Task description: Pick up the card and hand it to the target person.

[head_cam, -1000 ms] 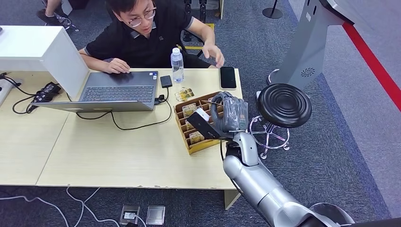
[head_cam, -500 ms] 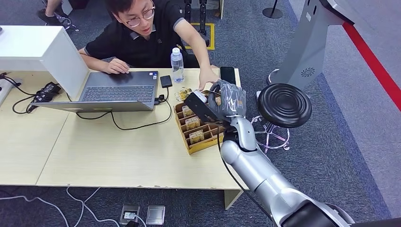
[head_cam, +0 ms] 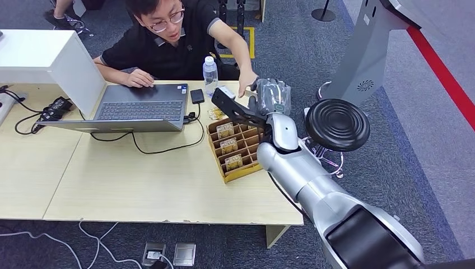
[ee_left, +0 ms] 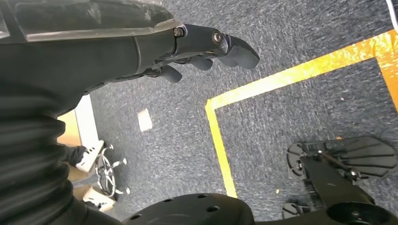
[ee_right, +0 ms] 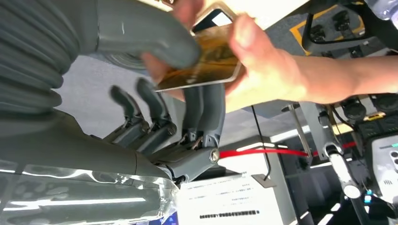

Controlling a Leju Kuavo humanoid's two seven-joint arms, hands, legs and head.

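My right hand (head_cam: 268, 103) is raised over the far right of the desk, past the wooden card tray (head_cam: 245, 170). It pinches a gold card (ee_right: 206, 63) between the thumb (ee_right: 141, 33) and the fingers. In the head view the card (head_cam: 226, 92) shows between the person's fingers and mine. The seated person (head_cam: 168, 39) reaches across, and their hand (ee_right: 267, 65) grips the same card at its other side. That hand (head_cam: 246, 84) meets mine just above the desk. My left hand (ee_left: 206, 44) hangs over the carpet, fingers loosely bent and holding nothing.
The tray holds several gold cards in compartments. An open laptop (head_cam: 140, 106), a water bottle (head_cam: 209, 75) and a small black drive (head_cam: 196, 96) stand at the back of the desk (head_cam: 140, 185). A black stool (head_cam: 336, 124) stands right of the desk.
My right hand rose from above the tray and moved away toward the person, carrying the card. The person's hand came down from the air and took hold of the card.
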